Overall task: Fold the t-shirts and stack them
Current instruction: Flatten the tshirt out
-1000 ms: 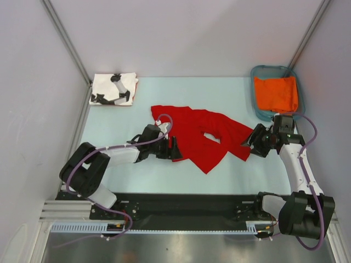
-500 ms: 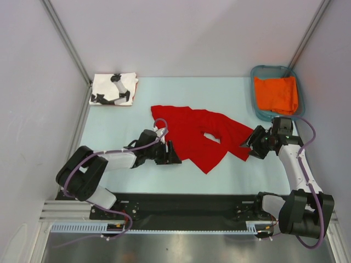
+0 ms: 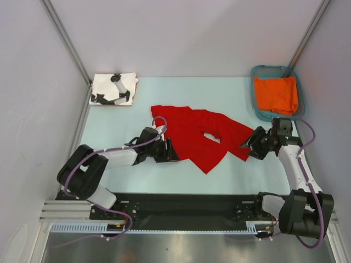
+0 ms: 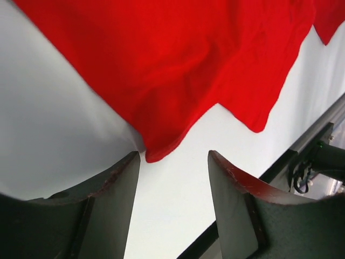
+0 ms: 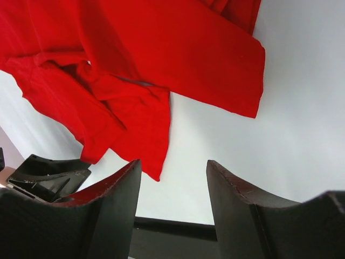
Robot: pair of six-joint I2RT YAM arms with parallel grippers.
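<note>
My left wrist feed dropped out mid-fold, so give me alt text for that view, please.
A corner of the red t-shirt lies on the pale table at the mouth of the open left hand, close to one of its dark fingers and not gripped. The rest of the shirt, rumpled, fills the upper frame.

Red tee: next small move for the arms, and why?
Probably ease the left gripper forward and close on the near corner of the red tee: its jaws stand open with that corner just ahead, not yet gripped. The right gripper is open too.
</note>
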